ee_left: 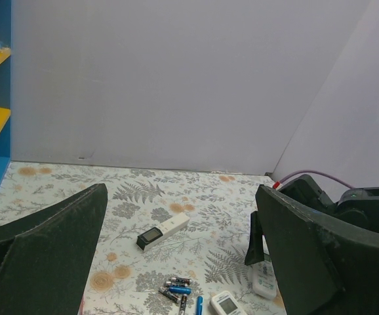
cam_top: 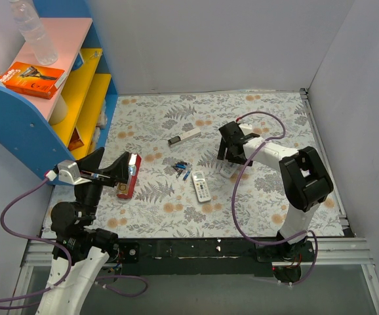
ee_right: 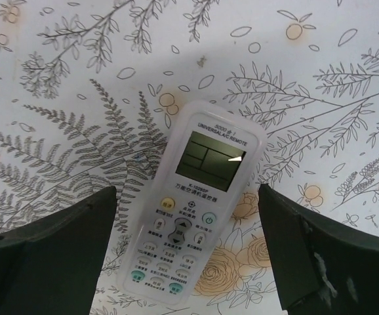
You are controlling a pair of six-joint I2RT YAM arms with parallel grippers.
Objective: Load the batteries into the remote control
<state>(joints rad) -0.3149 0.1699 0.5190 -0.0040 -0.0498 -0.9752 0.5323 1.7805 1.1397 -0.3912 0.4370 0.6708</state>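
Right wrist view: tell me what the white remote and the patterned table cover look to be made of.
White remote: likely hard plastic, with a smooth, slightly glossy moulded shell; its buttons look rubbery, and the grey screen resembles an LCD window. Table cover: a matte sheet printed with ferns and flowers, cloth or vinyl; the view does not settle which.

White remotes (cam_top: 201, 186): two. Batteries (ee_left: 179, 289): five, perhaps, blue and black; cluster too small to be sure. White bar with black end (cam_top: 184, 136): one. Red pack (cam_top: 128, 176): one. Orange box (cam_top: 35, 77): one. Bottle (cam_top: 35, 33): one.
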